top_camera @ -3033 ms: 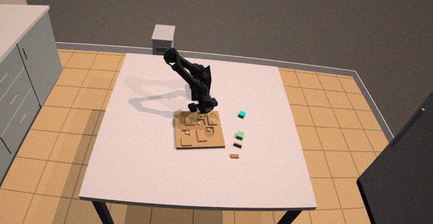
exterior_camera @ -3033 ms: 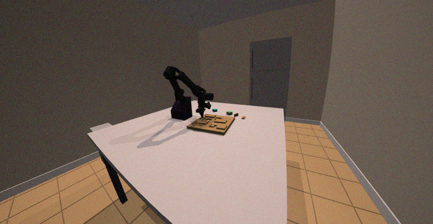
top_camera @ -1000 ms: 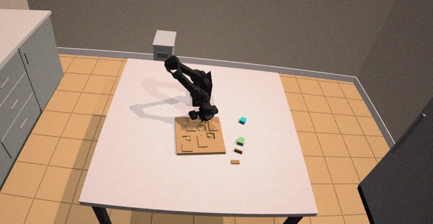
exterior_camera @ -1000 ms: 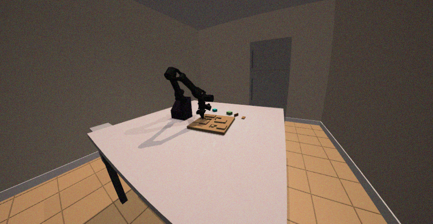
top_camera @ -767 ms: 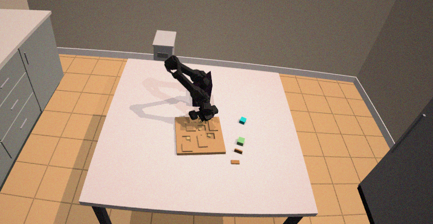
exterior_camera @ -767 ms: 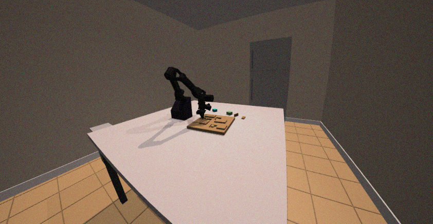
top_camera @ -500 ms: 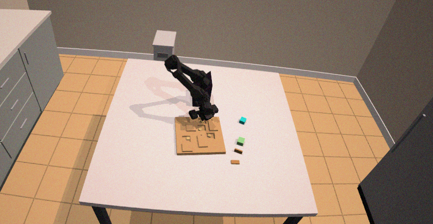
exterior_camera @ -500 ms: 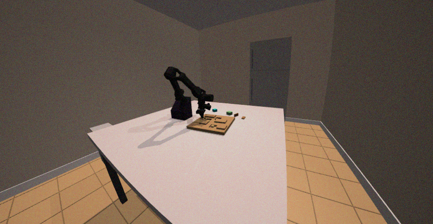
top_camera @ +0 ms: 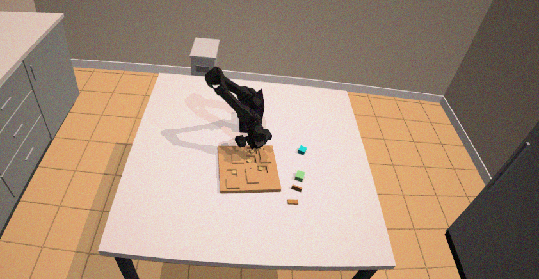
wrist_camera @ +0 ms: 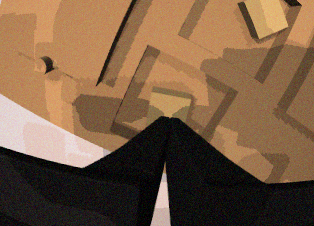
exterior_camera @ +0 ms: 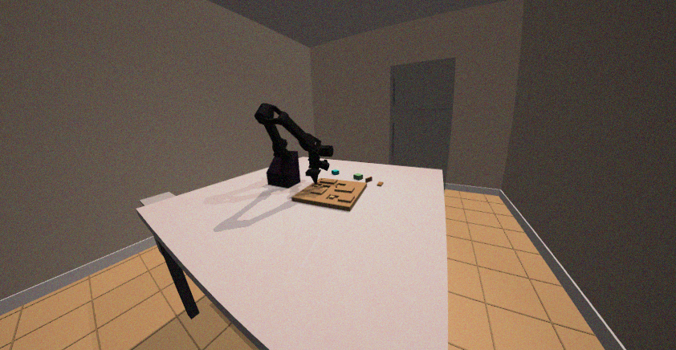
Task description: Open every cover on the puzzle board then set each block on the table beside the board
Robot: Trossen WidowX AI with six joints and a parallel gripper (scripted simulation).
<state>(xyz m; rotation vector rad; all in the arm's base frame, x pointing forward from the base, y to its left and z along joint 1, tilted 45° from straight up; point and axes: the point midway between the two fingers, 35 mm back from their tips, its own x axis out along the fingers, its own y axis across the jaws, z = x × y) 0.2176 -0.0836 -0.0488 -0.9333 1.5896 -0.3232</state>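
The wooden puzzle board (top_camera: 269,183) (exterior_camera: 307,197) (wrist_camera: 75,15) lies on the table. It carries several raised square covers and small pale tan pieces; too small to tell wells from covers everywhere. My gripper (top_camera: 255,148) (exterior_camera: 315,181) (wrist_camera: 168,125) is shut and empty, low over the board's arm-side edge. In the wrist view its tips are just in front of a pale piece (wrist_camera: 170,103) inside a square outline; contact is unclear. Another pale piece (wrist_camera: 265,16) lies farther right. Right of the board rest a cyan block (top_camera: 301,150) (exterior_camera: 335,172), a green block (top_camera: 300,175) (exterior_camera: 358,176) and two brown bar-shaped blocks (top_camera: 296,188) (top_camera: 292,201).
The white table (top_camera: 320,235) (exterior_camera: 378,262) extends around the board. The arm's base stands behind the board, and the arm hides part of its rear edge in the top view. A small round pin or hole (wrist_camera: 46,65) shows at left in the wrist view.
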